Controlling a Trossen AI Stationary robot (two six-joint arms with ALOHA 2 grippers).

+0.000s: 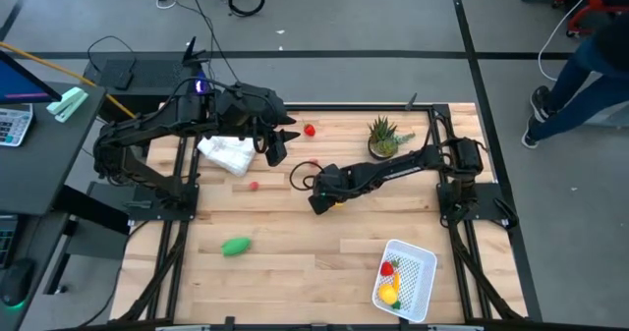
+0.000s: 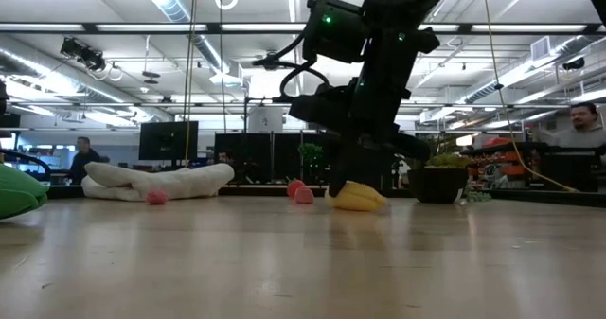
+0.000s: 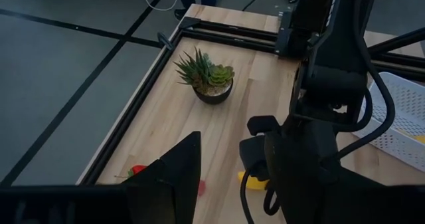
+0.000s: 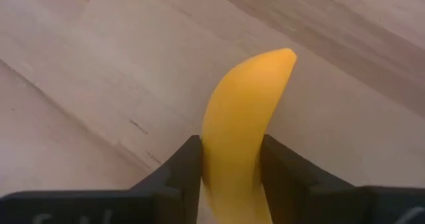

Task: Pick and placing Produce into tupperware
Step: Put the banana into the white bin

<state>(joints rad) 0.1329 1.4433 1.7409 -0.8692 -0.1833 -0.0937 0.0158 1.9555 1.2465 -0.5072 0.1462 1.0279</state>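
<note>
The right claw (image 4: pixel 229 177) pinches the yellow banana (image 4: pixel 242 131) low on the wooden surface (image 1: pixel 295 252).

The banana sits between the two dark fingers (image 4: pixel 176 174), near the middle of the surface. The white tupperware (image 1: pixel 418 282) is well apart at the near right corner, with red and yellow pieces inside. A green piece (image 1: pixel 236 246) lies alone on the left side. Small red pieces (image 1: pixel 310 130) lie near the white cloth (image 1: pixel 228 154). The left claw (image 1: pixel 275 144) hangs beside the cloth, its fingers spread and holding nothing. A potted plant (image 1: pixel 383 139) stands at the far side.
</note>
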